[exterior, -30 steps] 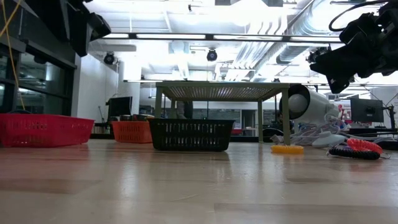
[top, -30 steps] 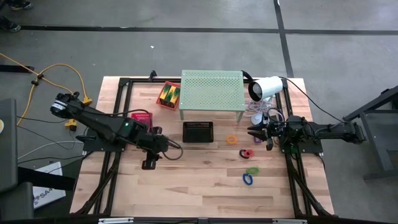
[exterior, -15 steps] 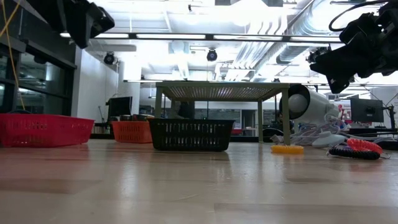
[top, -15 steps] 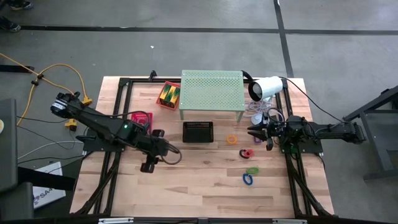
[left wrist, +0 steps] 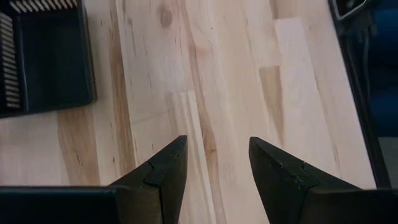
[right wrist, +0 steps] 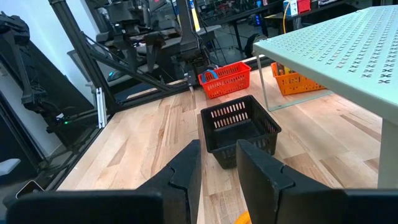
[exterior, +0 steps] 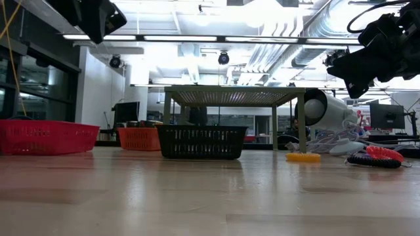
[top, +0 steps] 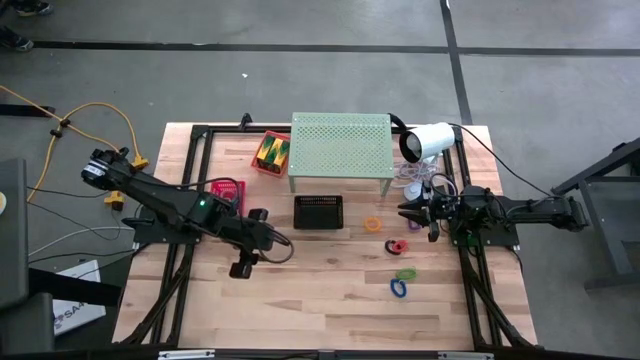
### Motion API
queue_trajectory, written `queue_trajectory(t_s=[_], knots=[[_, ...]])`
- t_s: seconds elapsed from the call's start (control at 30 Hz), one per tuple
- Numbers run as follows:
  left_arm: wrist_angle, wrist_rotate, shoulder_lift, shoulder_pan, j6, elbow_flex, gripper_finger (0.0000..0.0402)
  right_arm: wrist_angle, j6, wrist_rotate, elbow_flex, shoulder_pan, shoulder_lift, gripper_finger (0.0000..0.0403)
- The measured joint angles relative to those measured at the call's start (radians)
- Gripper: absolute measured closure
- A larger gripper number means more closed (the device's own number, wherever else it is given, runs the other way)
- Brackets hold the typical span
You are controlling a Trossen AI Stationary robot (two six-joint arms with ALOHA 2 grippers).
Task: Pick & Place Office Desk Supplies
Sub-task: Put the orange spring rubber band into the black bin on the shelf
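Six small loops lie flat on the table's right half: orange (top: 372, 224), red (top: 397, 246), black, purple, green (top: 405, 272) and blue (top: 398, 288). Yellow-and-green wedge pieces (top: 270, 152) sit in an orange basket. My left gripper (top: 262, 240) is open and hovers over bare wood left of the black basket (top: 318, 211); the left wrist view shows its fingers (left wrist: 214, 146) apart above the planks. My right gripper (top: 405, 212) is open and hangs above the table just right of the orange loop. In its wrist view the fingers (right wrist: 217, 162) point toward the black basket (right wrist: 239, 127).
A pale-green perforated shelf (top: 340, 145) stands at the far side, with a white lamp-like device (top: 428, 140) and cables to its right. A red basket (top: 228, 190) sits near my left arm and holds something blue (right wrist: 211, 73). Open wood lies along the near edge.
My left gripper has drifted a little toward the table's right and risen slightly, staying open. The right arm and all the items have kept still.
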Motion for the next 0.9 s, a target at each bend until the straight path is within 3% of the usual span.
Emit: queue_trajectory(t_s=[0.9], knots=[[0.248, -0.002, 0.0, 0.0, 0.0, 0.0, 0.0236, 0.0, 0.0, 0.001, 0.0, 0.0, 0.0, 0.0313]])
